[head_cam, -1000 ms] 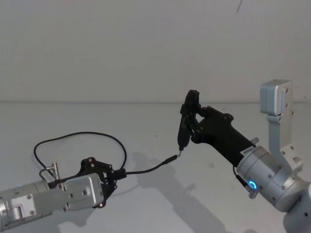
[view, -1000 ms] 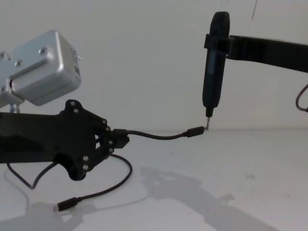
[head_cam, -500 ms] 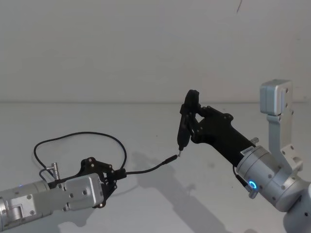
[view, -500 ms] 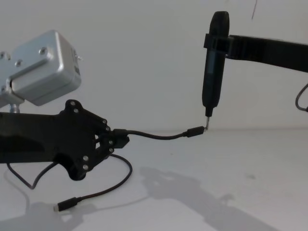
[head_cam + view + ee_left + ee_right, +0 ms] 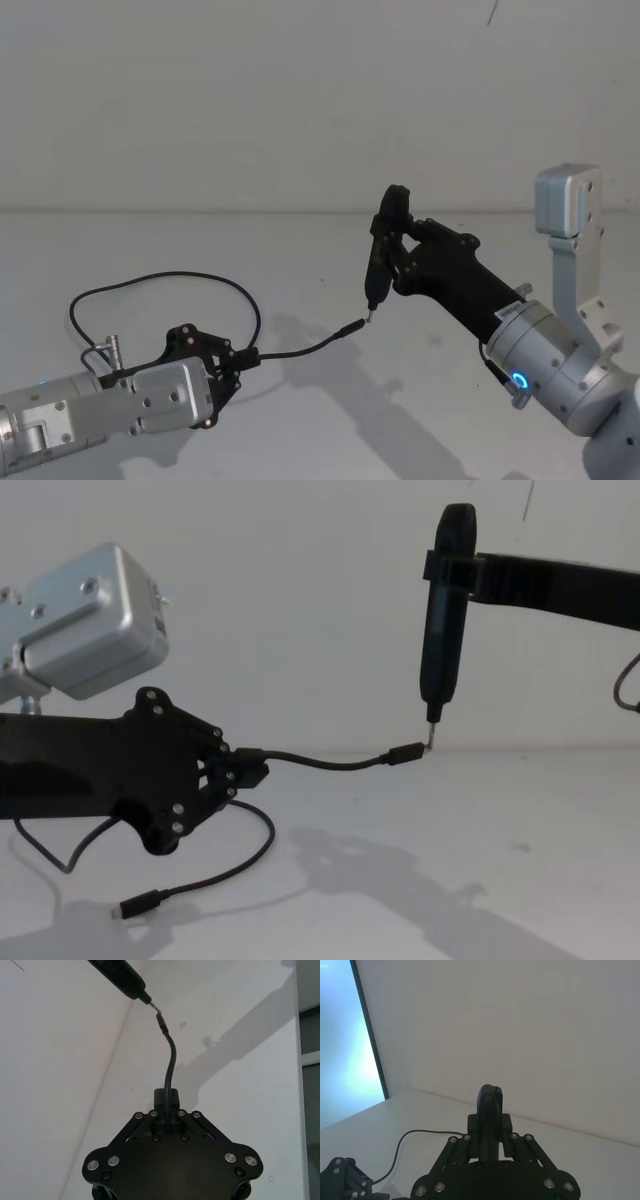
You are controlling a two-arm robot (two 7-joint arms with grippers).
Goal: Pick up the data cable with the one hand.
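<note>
Left gripper (image 5: 245,773): lower left, fingers clamped on data cable (image 5: 330,763) near one plug.
Right gripper (image 5: 395,252): centre-right, fingers closed around pen tool (image 5: 443,620).
Advice: maintain clamp; lift slowly, free end trails.

A white table (image 5: 300,260) spreads across the head view, meeting a plain white wall (image 5: 300,100) behind it. Soft grey shadows (image 5: 380,865) lie on the tabletop in the chest view. A bright window pane with a dark frame (image 5: 367,1030) stands beside the wall.

Plain white wall (image 5: 300,100), white table (image 5: 420,400).
</note>
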